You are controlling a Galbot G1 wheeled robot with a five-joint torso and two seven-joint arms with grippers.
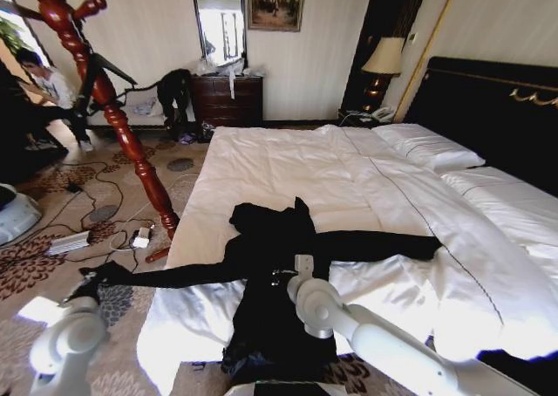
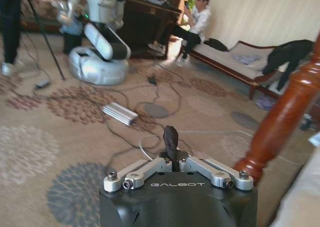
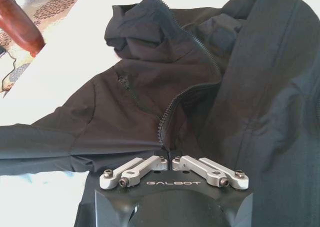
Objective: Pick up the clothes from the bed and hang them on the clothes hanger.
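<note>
The clothes [image 1: 270,248], a long black coat, lie spread on the near end of the bed [image 1: 288,165], one sleeve stretched off the bed's left edge and the other across the white linen. My left gripper [image 1: 87,284] is shut on the end of the left sleeve [image 2: 170,136], held above the carpet. My right gripper [image 1: 299,269] sits on the coat's chest, shut on fabric beside the zipper [image 3: 170,118]. The clothes hanger [image 1: 113,117], a red-brown turned wooden stand, rises left of the bed; its pole [image 2: 282,119] shows close to my left gripper.
Cables and a grey box [image 1: 68,242] lie on the patterned carpet near the stand's foot. Another robot [image 2: 100,37] stands across the room, with a sofa [image 2: 235,57] behind. A dresser [image 1: 227,99] and a lamp [image 1: 382,60] stand at the far wall.
</note>
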